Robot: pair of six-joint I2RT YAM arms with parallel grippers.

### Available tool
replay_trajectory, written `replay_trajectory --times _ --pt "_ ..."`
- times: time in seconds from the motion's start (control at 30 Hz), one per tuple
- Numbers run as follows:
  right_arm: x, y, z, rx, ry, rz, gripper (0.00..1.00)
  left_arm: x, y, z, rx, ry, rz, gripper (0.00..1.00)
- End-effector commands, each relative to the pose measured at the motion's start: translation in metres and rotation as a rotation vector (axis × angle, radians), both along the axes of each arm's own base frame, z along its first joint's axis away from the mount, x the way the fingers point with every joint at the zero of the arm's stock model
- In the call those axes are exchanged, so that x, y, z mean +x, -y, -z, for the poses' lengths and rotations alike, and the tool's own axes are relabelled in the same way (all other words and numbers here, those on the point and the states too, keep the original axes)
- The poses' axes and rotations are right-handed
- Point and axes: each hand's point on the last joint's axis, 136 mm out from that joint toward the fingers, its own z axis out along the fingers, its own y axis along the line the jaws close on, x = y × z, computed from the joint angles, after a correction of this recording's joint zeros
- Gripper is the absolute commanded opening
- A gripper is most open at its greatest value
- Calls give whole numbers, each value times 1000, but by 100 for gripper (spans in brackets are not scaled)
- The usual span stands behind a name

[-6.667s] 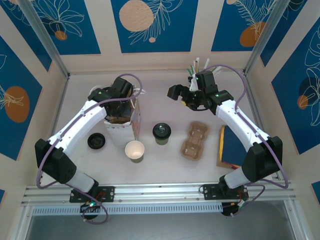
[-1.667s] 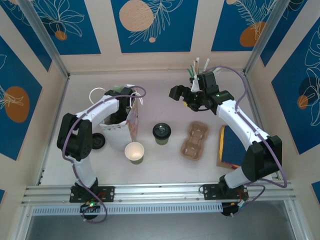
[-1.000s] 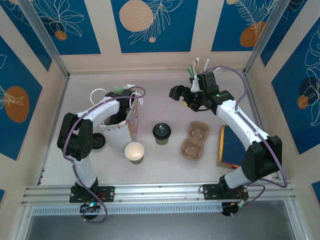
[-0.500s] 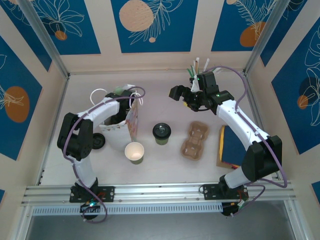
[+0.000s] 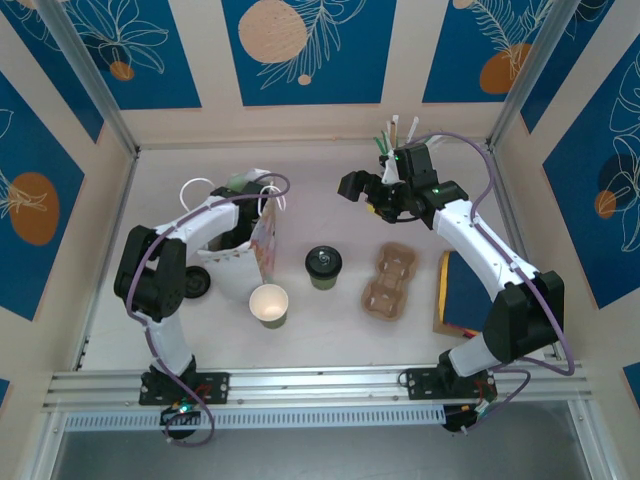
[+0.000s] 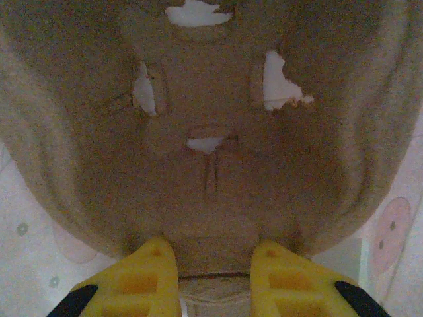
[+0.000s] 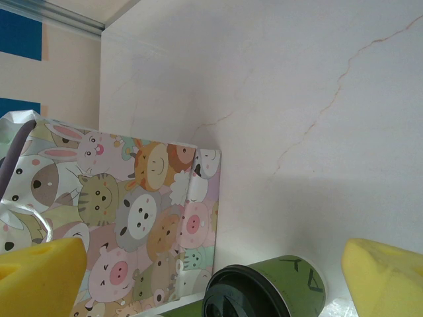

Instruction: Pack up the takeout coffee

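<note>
Pale veined table (image 5: 330, 340), boxed in by cream walls with blue floral panels (image 5: 308, 45). The cartoon-animal gift bag (image 5: 236, 260) stands on the left. The left gripper (image 6: 213, 249) is down inside it, pinching the rim of a brown pulp carrier (image 6: 211, 132). The right gripper (image 5: 368, 197) hangs spread wide over the back. The takeout coffee (image 5: 323, 264) stands mid-table between the bag and a second carrier (image 5: 389, 280), with a lidless cup (image 5: 269, 303) near it. The mark on the coffee's side is too small to read.

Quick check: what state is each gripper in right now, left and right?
Left gripper: closed on the brown pulp cup carrier inside the gift bag.
Right gripper: open, holding nothing.
</note>
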Motion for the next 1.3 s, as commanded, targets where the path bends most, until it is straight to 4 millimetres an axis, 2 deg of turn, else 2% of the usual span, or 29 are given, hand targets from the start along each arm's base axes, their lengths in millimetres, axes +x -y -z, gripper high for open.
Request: replay_trajectory --times 0.0,1.27 --pt "-9 0 0 -3 -5 -16 99 -16 -15 31 51 -94 -8 19" --pt "-10 0 -3 -3 1 -20 99 -19 -16 37 56 -102 -6 20"
